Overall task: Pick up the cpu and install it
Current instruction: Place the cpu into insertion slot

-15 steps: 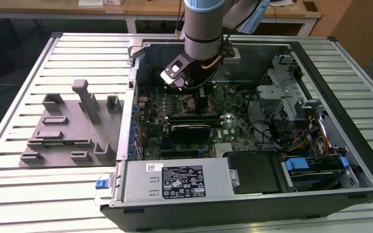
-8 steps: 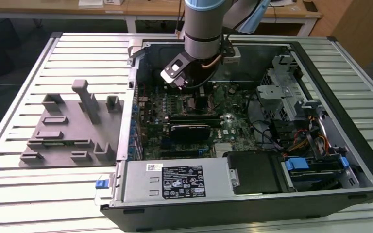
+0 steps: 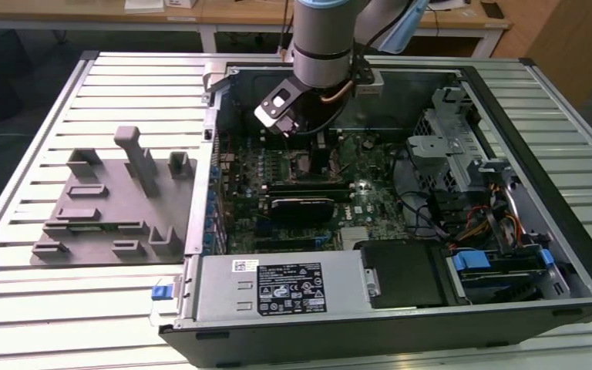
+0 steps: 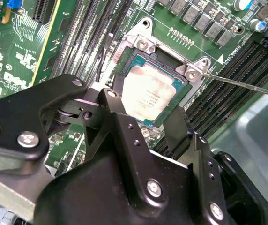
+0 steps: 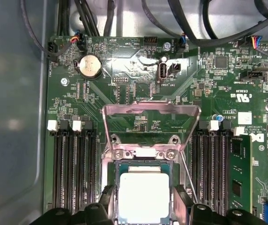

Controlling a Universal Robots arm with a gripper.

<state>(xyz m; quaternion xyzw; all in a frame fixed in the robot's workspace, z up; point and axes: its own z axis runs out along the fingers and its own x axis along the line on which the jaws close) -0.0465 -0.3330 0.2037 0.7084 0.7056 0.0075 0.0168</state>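
The cpu (image 5: 143,194), a silvery square chip with a darker, teal-green rim, lies level in the dark socket frame (image 5: 143,164) on the green motherboard; it also appears in the second wrist view (image 4: 150,93). My gripper (image 5: 143,206) hovers over it, with one black finger (image 5: 108,201) towards one side and the other towards the opposite side, open above the chip. The socket's metal load plate (image 5: 150,110) stands raised. In the exterior view the gripper (image 3: 311,137) reaches down into the open computer case (image 3: 399,308) over the board's far part.
A thin metal lever (image 4: 246,85) sticks out beside the socket. Memory slots (image 5: 73,164) flank it, and a green memory stick (image 5: 239,173) stands on one side. Black cables (image 5: 190,28) run above the board. A grey plastic fixture (image 3: 111,200) sits at the exterior view's left.
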